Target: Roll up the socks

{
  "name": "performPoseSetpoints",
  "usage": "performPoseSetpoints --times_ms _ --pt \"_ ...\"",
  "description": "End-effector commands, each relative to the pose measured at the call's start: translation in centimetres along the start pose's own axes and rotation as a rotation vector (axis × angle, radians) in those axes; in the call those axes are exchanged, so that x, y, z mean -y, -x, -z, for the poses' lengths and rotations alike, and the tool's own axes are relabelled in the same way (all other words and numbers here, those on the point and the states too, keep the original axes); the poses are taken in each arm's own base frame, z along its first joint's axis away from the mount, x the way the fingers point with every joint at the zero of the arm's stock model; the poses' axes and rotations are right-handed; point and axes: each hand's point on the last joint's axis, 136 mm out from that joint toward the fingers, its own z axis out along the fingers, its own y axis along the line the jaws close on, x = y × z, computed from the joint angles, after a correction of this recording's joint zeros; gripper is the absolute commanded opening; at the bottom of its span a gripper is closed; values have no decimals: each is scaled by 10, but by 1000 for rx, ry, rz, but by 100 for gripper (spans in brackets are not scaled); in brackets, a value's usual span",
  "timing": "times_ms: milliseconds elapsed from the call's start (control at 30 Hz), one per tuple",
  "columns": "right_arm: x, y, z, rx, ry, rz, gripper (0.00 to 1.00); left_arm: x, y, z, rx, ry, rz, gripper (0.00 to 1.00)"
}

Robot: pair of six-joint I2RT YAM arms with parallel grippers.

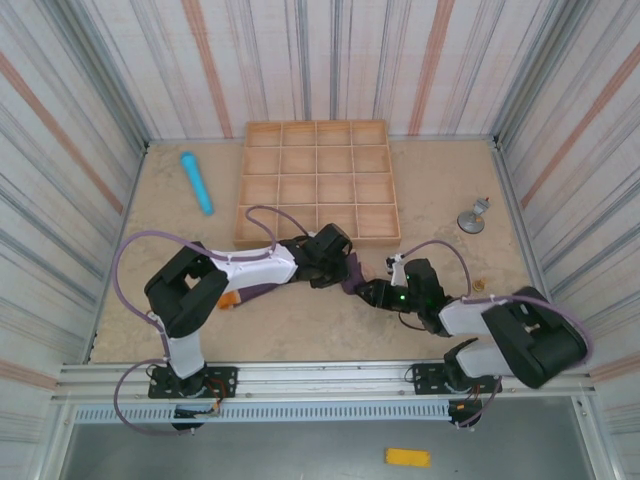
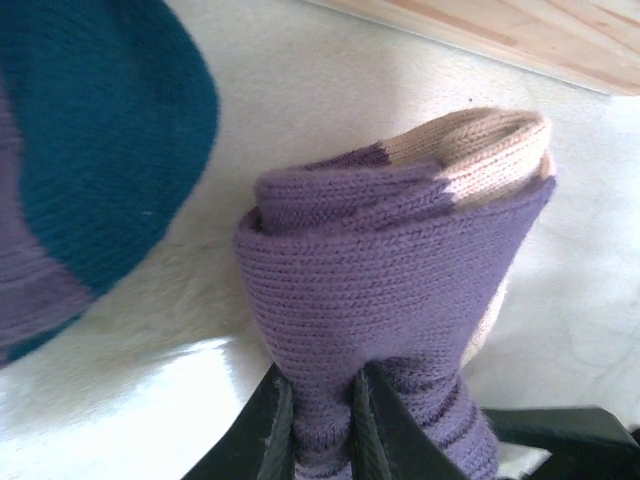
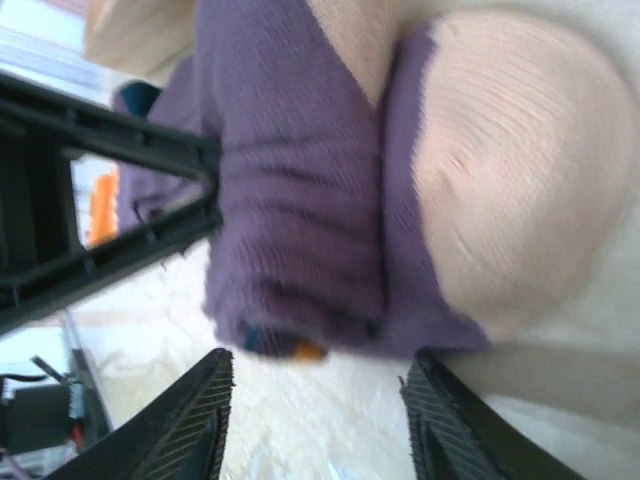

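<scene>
1. The first sock [image 2: 390, 290] is a purple bundle folded over on itself, its beige ribbed cuff on top. It sits on the table [image 1: 300, 325] just in front of the near edge of the wooden tray [image 1: 243, 190].
2. My left gripper [image 2: 322, 390] is clamped on this bundle's lower end, the knit bunched tight between the two fingers.
3. My right gripper [image 3: 320, 360] faces the same bundle from the other side. Its fingers are spread wide, with the purple knit and a rounded beige patch just ahead of the tips. I cannot tell whether they touch it.
4. The second sock [image 1: 250, 292] lies flat on the table under my left forearm, an orange end showing near the elbow.
5. My left arm folds up from its base, then reaches low and rightward to the middle of the table. My right arm bends at the elbow and stretches leftward to meet it.
6. A light blue cylinder [image 1: 196, 182] lies left of the tray, well apart from both socks.
</scene>
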Motion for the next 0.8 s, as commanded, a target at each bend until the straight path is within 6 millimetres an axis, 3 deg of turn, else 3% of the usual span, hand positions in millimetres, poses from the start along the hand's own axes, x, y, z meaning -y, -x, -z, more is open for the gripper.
performPoseSetpoints --times_ms 0,167,333,767 --pt "24 -29 16 -113 -192 57 58 -65 -14 15 -56 293 -27 0" --pt "5 -12 31 -28 -226 218 72 -64 -18 35 -79 392 -74 0" --pt "-12 -5 32 21 -272 406 83 -61 -28 33 -142 402 -36 0" --pt "-69 -13 11 250 -280 983 70 -53 -31 22 -181 373 18 0"
